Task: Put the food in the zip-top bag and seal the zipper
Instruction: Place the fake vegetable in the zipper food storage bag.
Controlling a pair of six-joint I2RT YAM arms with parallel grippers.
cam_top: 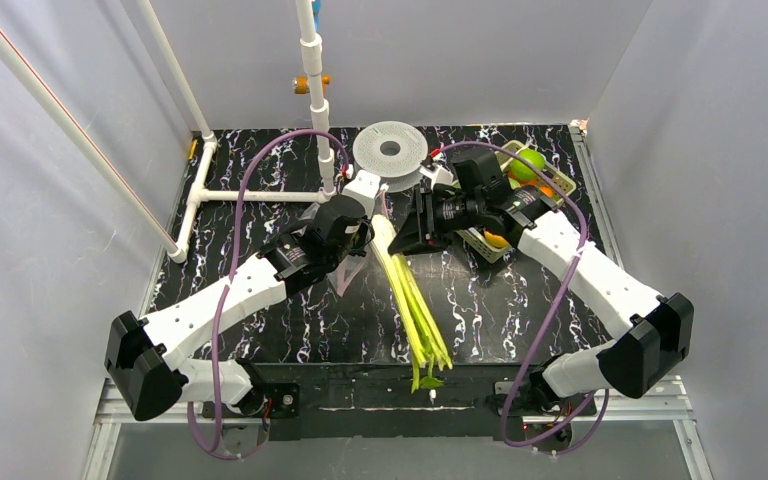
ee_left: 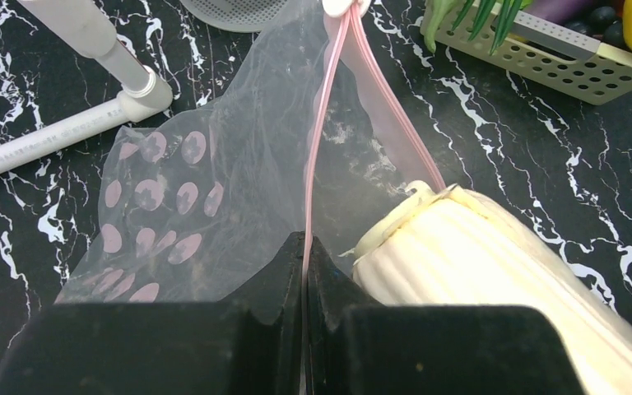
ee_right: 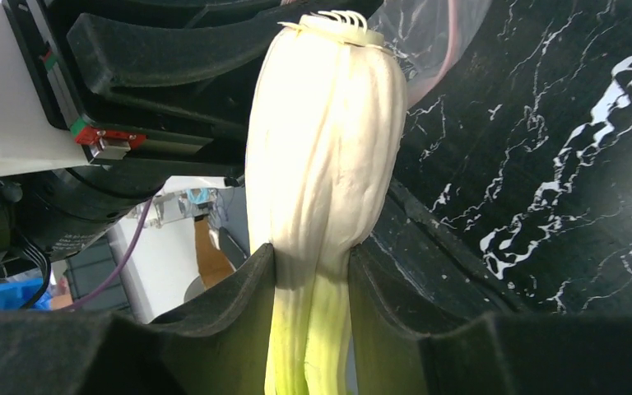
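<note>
My left gripper point(ee_left: 305, 247) is shut on the pink zipper strip point(ee_left: 313, 156) of the clear dotted zip-top bag point(ee_left: 214, 189), holding its mouth edge up; it sits at centre in the top view point(cam_top: 352, 240). My right gripper point(ee_right: 311, 255) is shut on the long celery-like stalk point(ee_right: 329, 156), whose white base end is at the bag's mouth point(ee_left: 461, 239). In the top view the stalk point(cam_top: 410, 300) runs toward the table's near edge, with the right gripper point(cam_top: 405, 238) at its far end. Other food lies in the basket point(cam_top: 535, 185).
A lattice basket point(ee_left: 543, 66) with a green apple point(cam_top: 527, 163), an orange ball and other pieces stands at the back right. A white perforated disc point(cam_top: 390, 150) lies at the back centre. A white pipe frame point(cam_top: 260, 195) stands at the back left.
</note>
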